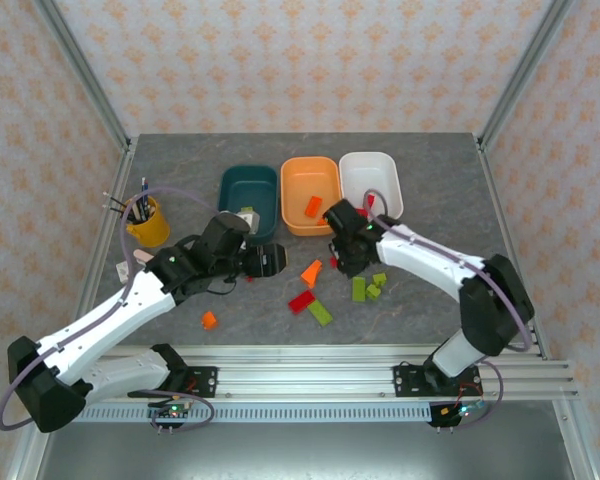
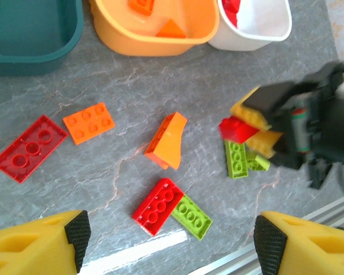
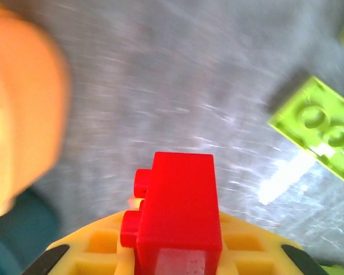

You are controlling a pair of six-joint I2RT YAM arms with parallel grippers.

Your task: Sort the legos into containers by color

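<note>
**Red brick bound for the white tub**

Right tool [image 2: 249, 127], mid-right of the left wrist view, is clamped snug on a red brick [image 3: 175, 200]. My read is to lift it clear of the tub rims and centre it over the white tub [image 1: 370, 155], upper centre-right of the top view, where red lies. Then release low. Left tool [image 2: 169, 235] gapes wide, empty, above loose legos [image 2: 169, 143] on the tabletop [image 2: 132, 86].

Yellow pen cup [image 1: 150, 230] on grey table [image 1: 440, 180]
</note>
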